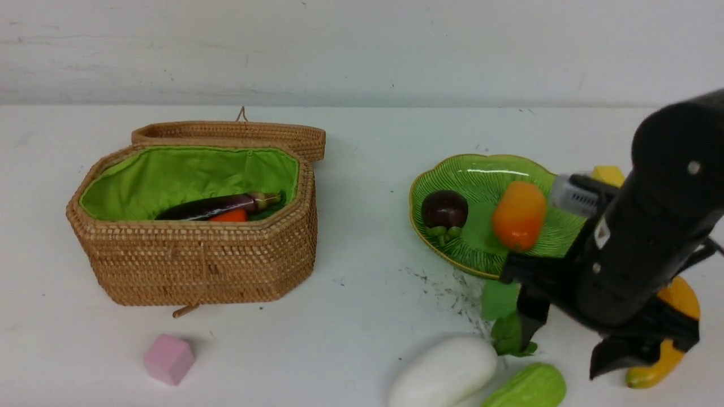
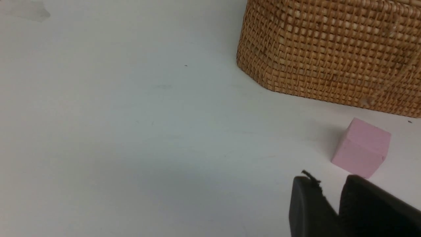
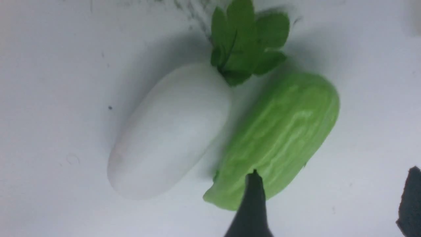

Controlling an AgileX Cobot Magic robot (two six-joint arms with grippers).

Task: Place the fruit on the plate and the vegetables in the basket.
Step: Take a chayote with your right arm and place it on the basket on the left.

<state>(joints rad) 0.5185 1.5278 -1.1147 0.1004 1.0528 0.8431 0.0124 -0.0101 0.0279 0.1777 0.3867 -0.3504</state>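
Nearest, on the table (image 1: 350, 316) in front of the plate (image 1: 486, 169), the white radish (image 1: 444, 373) and the green cucumber (image 1: 526, 387) lie side by side, just about touching. The right gripper (image 1: 565, 339) hangs over them, between them and the plate, jaws spread wide with nothing in them. One finger (image 3: 251, 204) lines up with the cucumber's end, can't tell if it touches.

The banana (image 1: 681, 297) sits in front and to the right of the plate, partly hidden by the arm. Way off to the plate's left there's a pink cube (image 1: 168, 358). The left gripper (image 2: 330, 184) is just beside it, pinched down to a slit and empty.

On the plate: the mangosteen (image 1: 445, 208) and the mango (image 1: 518, 215), a little apart. Left of the plate, well apart from it, the basket (image 1: 198, 260) stands open with the eggplant (image 1: 209, 207) and carrot (image 1: 231, 216) inside, its lid (image 1: 226, 133) flipped behind.
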